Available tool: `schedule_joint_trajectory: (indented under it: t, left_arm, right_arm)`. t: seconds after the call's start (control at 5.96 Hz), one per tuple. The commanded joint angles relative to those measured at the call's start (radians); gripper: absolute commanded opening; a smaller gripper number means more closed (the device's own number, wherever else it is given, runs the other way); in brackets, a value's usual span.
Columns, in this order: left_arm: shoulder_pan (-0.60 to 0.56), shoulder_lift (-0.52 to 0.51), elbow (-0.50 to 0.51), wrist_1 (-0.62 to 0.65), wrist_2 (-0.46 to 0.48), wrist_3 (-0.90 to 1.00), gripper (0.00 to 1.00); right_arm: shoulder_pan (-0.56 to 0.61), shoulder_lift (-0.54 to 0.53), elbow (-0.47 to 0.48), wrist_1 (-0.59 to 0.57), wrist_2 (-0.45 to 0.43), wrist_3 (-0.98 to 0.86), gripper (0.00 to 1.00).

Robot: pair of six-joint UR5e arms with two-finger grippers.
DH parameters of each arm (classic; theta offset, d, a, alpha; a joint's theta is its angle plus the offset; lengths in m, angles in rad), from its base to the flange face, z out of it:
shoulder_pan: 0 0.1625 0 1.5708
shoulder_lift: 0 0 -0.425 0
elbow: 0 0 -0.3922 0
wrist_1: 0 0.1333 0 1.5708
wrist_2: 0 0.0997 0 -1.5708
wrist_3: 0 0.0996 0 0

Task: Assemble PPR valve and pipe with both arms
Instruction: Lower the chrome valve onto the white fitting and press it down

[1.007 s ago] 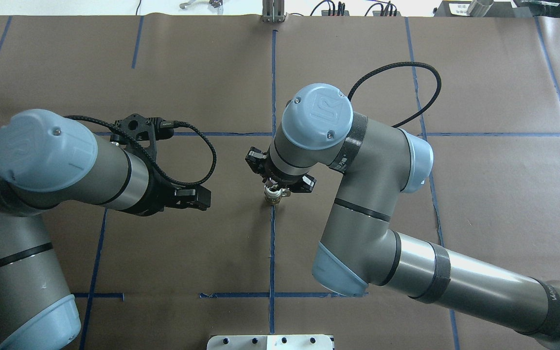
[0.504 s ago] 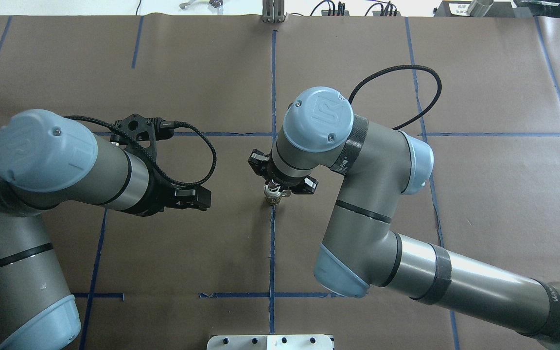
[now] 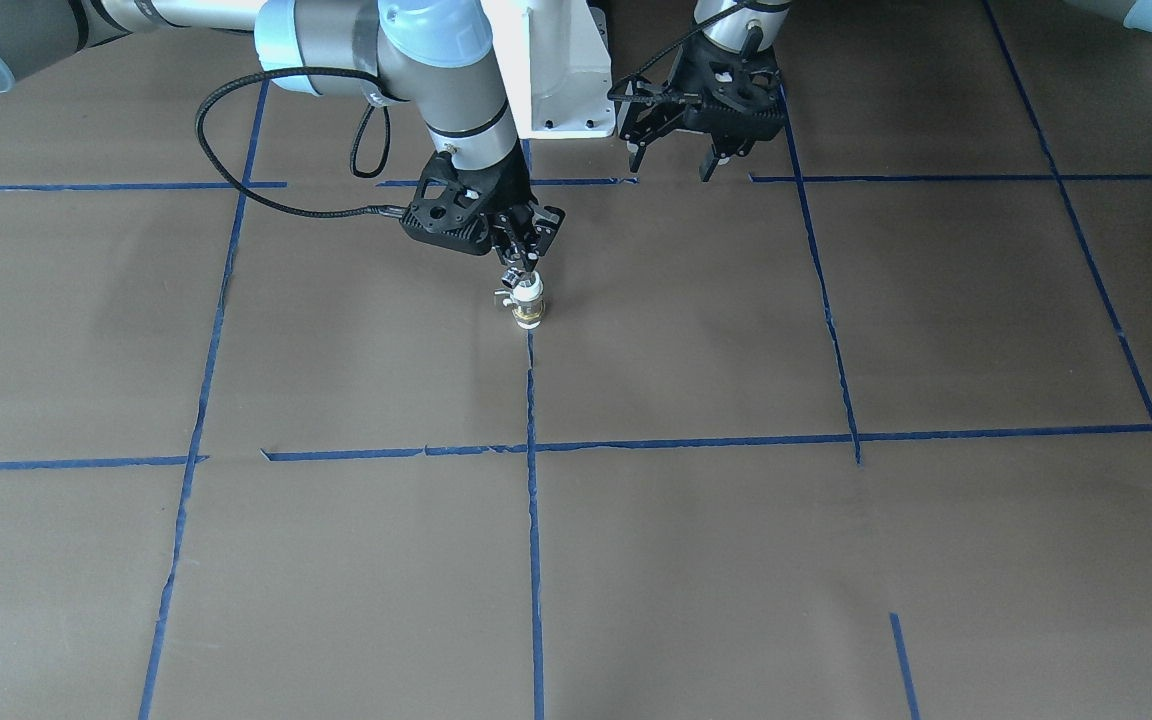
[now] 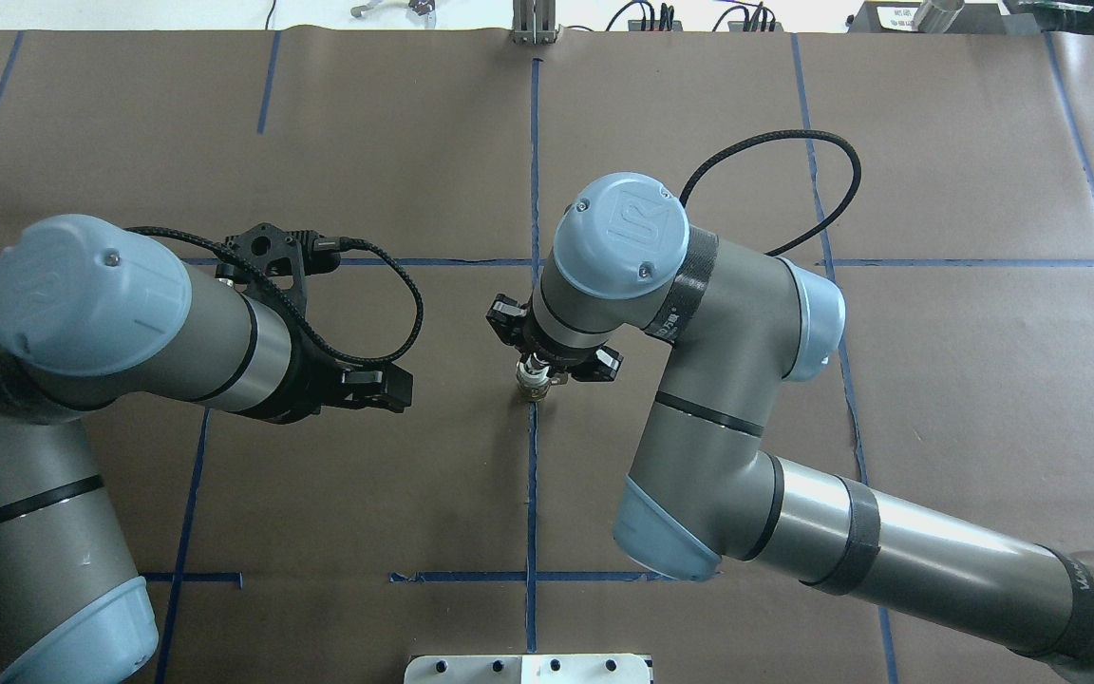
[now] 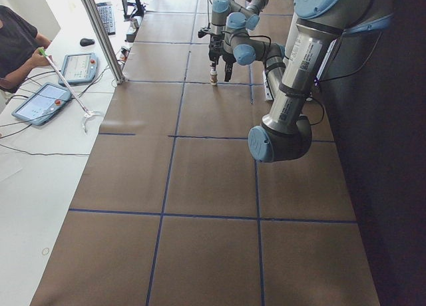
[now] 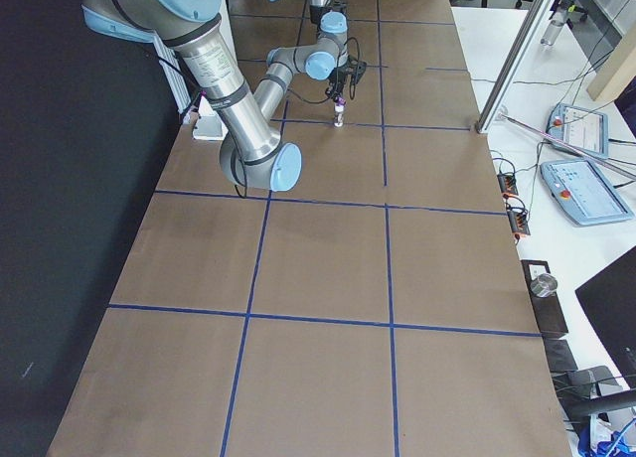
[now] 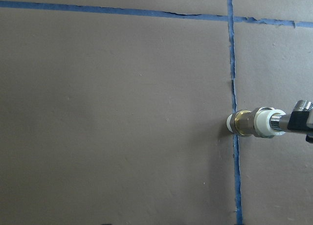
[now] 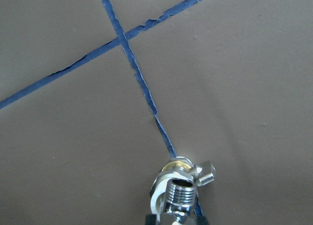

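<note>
Your right gripper (image 3: 526, 268) held the valve (image 3: 528, 308) upright.
It pinched the top, mid-table; your left gripper (image 3: 674, 158) hung spread wide, empty.

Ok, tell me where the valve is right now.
Overhead view: the valve stands mid-table on the central blue tape line, gripped by the right end effector.

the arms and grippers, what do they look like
Left arm and right arm: silver-grey tubes, pale blue joint caps, the right's embossed with a UR logo. Left gripper and right gripper: black, skeletal. Black braided cable loops at each wrist.
</note>
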Motion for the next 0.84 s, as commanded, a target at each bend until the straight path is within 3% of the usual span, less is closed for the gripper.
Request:
schedule_joint_trajectory:
  t: [0.0,0.17,0.5,0.67]
  left_arm:
    - [-0.001,0.0,0.0,0.0,0.0,0.0,0.87]
    - [-0.002,0.0,0.0,0.0,0.0,0.0,0.87]
    - [0.0,0.0,0.002,0.0,0.0,0.002,0.87]
    - [-0.001,0.0,0.0,0.0,0.0,0.003,0.87]
  right_arm:
    - [-0.001,0.002,-0.002,0.001,0.0,0.0,0.47]
    - [-0.001,0.007,-0.009,0.003,0.0,-0.002,0.59]
    - [-0.001,0.01,-0.016,0.007,0.0,-0.008,0.71]
    - [0.001,0.014,-0.01,0.01,0.002,-0.01,0.95]
